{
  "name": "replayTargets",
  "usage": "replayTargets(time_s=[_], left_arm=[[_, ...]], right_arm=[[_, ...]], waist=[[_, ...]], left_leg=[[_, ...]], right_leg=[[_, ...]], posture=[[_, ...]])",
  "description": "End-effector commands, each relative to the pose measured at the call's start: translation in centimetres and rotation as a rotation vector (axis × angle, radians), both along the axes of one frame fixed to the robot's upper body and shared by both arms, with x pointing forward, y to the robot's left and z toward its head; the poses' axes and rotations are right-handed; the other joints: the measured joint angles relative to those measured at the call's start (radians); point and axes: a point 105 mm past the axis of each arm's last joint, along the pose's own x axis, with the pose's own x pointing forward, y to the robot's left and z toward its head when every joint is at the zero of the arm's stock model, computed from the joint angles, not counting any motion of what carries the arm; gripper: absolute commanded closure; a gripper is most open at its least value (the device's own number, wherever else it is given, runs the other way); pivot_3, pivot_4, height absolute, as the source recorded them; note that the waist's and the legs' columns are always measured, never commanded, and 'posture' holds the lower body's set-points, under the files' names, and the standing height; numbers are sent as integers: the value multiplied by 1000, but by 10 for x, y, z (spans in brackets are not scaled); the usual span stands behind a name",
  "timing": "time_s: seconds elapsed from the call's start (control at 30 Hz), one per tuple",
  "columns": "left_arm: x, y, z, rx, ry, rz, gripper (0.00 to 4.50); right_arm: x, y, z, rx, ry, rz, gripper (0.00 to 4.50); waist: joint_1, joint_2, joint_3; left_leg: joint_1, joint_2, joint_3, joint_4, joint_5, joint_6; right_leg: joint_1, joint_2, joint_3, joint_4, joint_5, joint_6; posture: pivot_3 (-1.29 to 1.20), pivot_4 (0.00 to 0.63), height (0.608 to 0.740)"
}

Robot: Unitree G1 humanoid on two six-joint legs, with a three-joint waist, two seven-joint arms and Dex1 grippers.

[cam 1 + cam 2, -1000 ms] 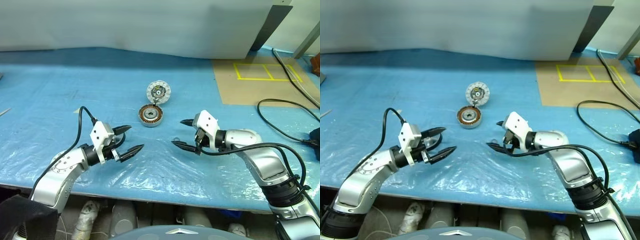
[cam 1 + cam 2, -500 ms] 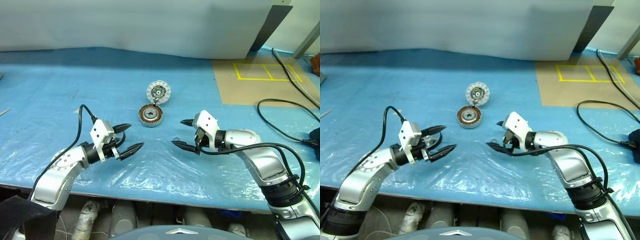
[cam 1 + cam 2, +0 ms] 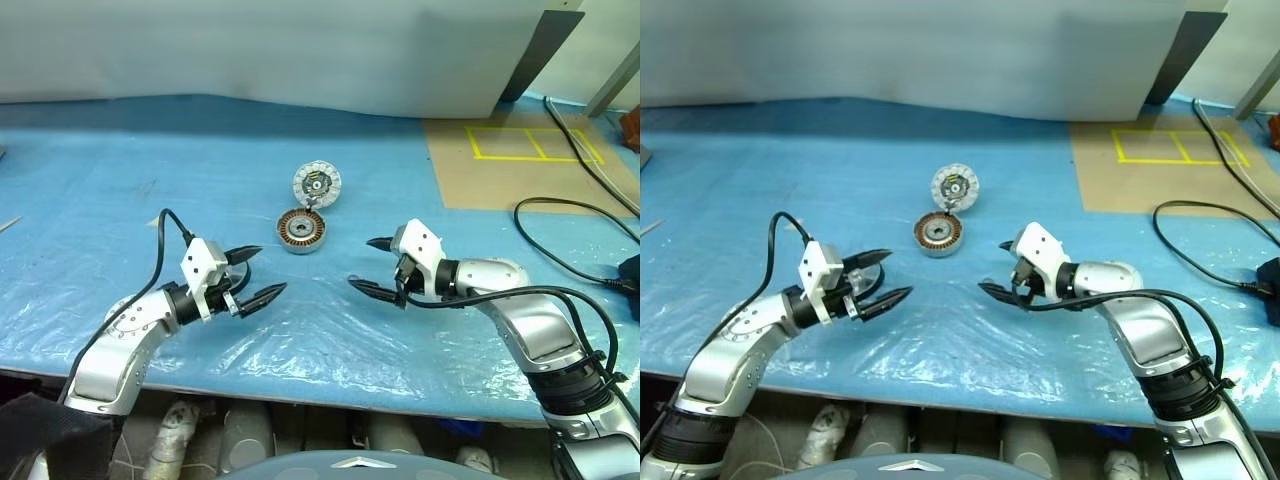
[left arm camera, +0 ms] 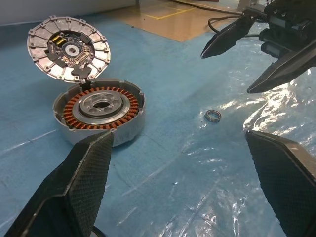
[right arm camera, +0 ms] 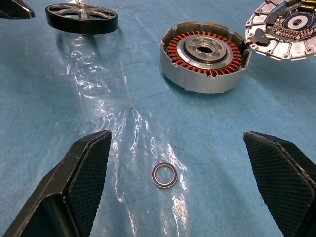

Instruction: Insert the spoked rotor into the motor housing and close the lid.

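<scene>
Plainly, nothing is gripped yet: the left gripper (image 3: 272, 270) and the right gripper (image 3: 358, 262) both hang over the blue surface (image 3: 120, 150) with jaws spread wide and empty. The motor housing (image 3: 301, 232) sits between and beyond them, copper windings up and centre hole bare. The lid (image 3: 317, 184) stands tilted at its far edge, touching it, whitish segmented face toward the robot. The spoked rotor (image 5: 81, 19), a black wheel with thin spokes, lies flat on the surface just beside the left fingertips. In the eye views the left gripper mostly covers it, so its exact spot under those jaws is hard to judge. A small metal ring (image 5: 164, 175) lies by itself on the crinkled plastic sheet (image 3: 300, 340) below the right gripper, well apart from the housing. The step in hand appears to be fetching the rotor, and the left gripper is best placed for it. It should drop one finger inside the rim between two spokes and one outside, so the thin wheel cannot slide on the slick sheet. Carried level, the rotor should go straight down over the housing's centre, clear of the leaning lid, before that lid is tipped shut.
</scene>
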Motion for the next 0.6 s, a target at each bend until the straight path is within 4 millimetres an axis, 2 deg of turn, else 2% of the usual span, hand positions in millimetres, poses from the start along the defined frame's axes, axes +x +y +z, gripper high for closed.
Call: replayTargets(time_s=[0.03,0.3,0.6], left_arm=[[-3,-4,5,-3,-28,-20,0],[-5,-11,9,-4,-33,-38,0],[-4,-7,6,16,-24,-47,0]], right_arm=[[-2,-1,13,11,-38,14,25],[-5,0,11,12,-31,12,25],[-7,1,8,18,-28,0,25]], waist=[[0,0,0],[1,0,0],[1,0,0]], left_leg=[[0,0,0,0,0,0],[0,0,0,0,0,0],[0,0,0,0,0,0]], right_leg=[[0,0,0,0,0,0],[0,0,0,0,0,0],[0,0,0,0,0,0]], posture=[[0,150,740],[0,150,740],[0,150,740]])
